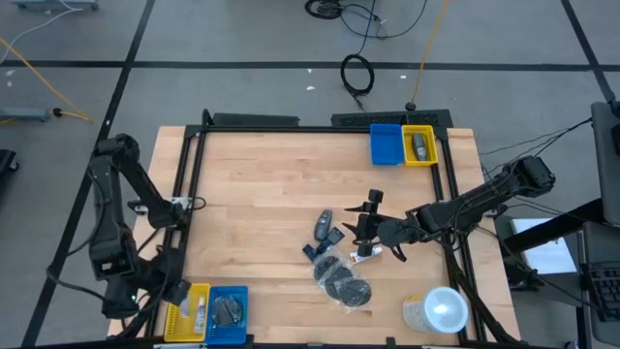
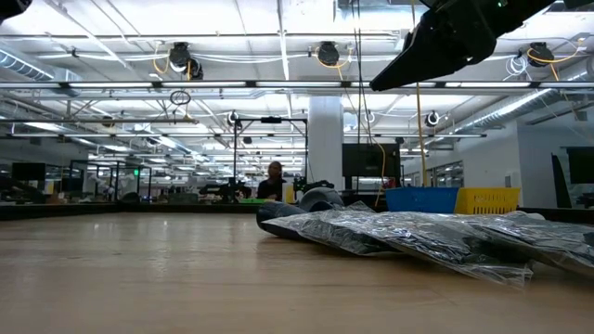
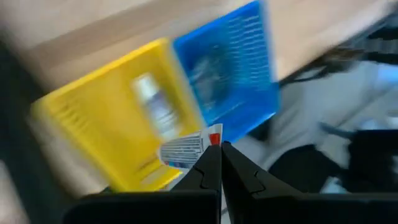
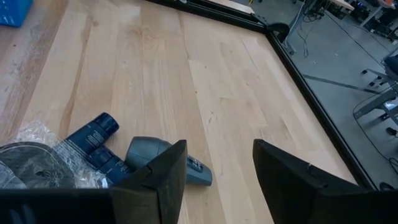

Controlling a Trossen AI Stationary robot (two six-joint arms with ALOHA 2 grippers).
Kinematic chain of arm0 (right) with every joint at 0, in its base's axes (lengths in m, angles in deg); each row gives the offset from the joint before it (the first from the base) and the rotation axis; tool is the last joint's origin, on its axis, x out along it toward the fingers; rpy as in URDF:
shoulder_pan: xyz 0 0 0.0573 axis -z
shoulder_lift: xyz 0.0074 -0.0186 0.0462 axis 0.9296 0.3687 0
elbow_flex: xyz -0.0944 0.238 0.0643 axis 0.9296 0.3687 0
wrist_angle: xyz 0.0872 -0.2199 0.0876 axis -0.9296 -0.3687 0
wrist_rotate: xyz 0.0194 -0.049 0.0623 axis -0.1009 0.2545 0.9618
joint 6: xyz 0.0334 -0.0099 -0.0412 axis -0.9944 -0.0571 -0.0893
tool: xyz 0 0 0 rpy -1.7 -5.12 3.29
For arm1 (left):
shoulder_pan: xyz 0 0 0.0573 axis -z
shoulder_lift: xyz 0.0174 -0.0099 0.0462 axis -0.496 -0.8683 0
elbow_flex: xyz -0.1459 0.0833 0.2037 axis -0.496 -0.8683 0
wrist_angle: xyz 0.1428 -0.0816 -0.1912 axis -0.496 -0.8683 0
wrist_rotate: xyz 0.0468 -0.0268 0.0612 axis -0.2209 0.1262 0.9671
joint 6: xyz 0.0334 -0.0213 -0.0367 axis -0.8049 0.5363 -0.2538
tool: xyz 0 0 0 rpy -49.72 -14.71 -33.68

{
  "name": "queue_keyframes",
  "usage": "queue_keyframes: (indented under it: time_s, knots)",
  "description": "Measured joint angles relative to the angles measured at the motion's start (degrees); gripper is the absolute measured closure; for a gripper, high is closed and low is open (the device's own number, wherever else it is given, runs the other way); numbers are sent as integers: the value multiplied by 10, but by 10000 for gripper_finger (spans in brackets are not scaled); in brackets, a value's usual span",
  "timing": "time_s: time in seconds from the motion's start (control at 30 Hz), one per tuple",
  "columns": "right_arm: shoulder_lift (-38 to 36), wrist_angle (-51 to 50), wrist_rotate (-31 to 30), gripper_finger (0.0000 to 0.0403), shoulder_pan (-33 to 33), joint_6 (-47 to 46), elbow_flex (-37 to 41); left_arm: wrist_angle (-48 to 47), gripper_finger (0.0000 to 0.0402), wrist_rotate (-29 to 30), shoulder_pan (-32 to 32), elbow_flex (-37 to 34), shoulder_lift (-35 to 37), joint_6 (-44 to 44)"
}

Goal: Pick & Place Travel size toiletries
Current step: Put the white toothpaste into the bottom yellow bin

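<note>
Partly done: L end effector [image 3: 216, 163] clamped on white tube [image 3: 186, 149] over yellow bin [image 1: 187, 310] near counter [image 1: 262, 184] corner. R end effector [image 1: 370, 225] open above remaining toiletries [image 1: 339, 267] mid-counter; several still to place.

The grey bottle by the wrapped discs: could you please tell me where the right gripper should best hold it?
Grip the grey bottle across its broad rounded body, coming down from above: it lies on its side on the table, tapering toward its narrower end. The open right gripper hovers by it; the left gripper holds a white tube.
</note>
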Motion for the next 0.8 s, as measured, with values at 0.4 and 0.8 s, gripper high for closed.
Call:
queue_keyframes:
  time_s: [0.4,0.8]
  knots:
    - [0,0,0,231,0,1,0,-4,401,-34,-6,0,-7,5]
    - [0,-2,0,231,0,1,0,-3,371,-52,-7,0,-13,5]
